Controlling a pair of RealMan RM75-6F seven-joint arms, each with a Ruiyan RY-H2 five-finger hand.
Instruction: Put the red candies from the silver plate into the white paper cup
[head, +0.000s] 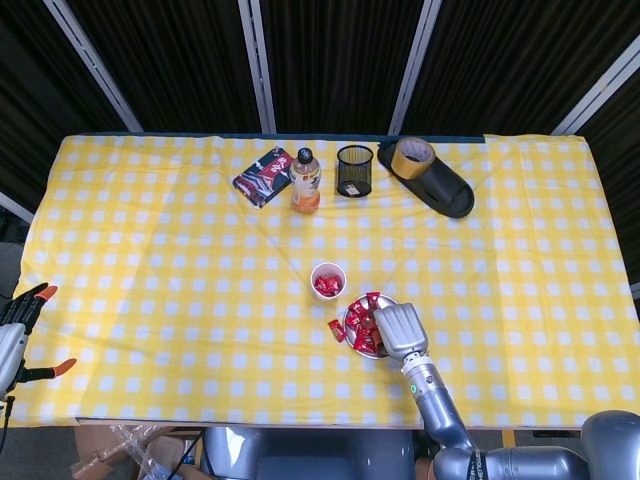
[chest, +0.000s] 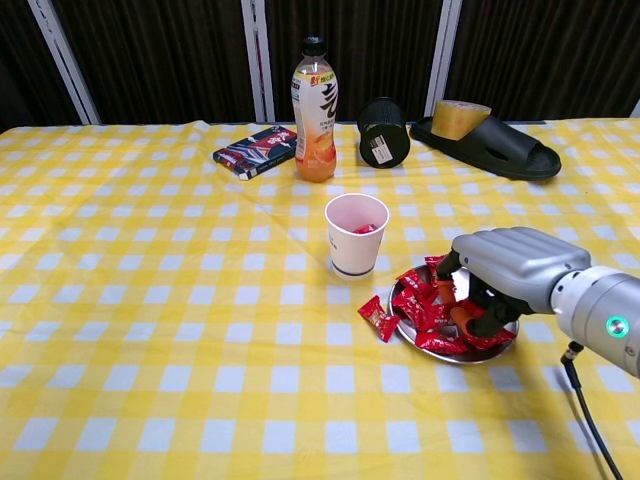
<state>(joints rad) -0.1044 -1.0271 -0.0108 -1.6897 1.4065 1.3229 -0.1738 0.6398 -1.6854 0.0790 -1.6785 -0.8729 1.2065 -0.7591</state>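
Left hand (head: 22, 325): at the near-left table edge, well apart from the work; it holds nothing that shows, and it is wide open.
Right hand (chest: 505, 272): low over the silver plate, palm down, fingers curled into the candies; a candy shows under the fingertips, but a firm hold cannot be confirmed.
Silver plate (chest: 505, 345): near-right of table centre, its left and near rim bare; the rest lies under candies and the hand.
Red candies (chest: 420, 305): a heap on the left half of the plate, touching one another, 1 or 2 edging over the rim.
Stray candy (chest: 377, 317): 1 wrapped red piece on the cloth, just beside the plate's left rim.
White paper cup (chest: 356, 235): upright, just far-left of the plate, apart from it; red wrapping shows inside.
Progress: judged early to middle. At least 1 candy sits in the cup; most of the heap and the stray piece remain.
Step in hand: judged to be a pick from the plate, with a short carry to the cup to follow.
Bottle (chest: 314, 98): upright, far side, orange drink.
Packet (chest: 255, 151): flat, left of the bottle.
Mesh pen cup (chest: 381, 131): right of the bottle.
Black slipper (chest: 490, 147): far right, with a tape roll (chest: 459, 118) resting on it.
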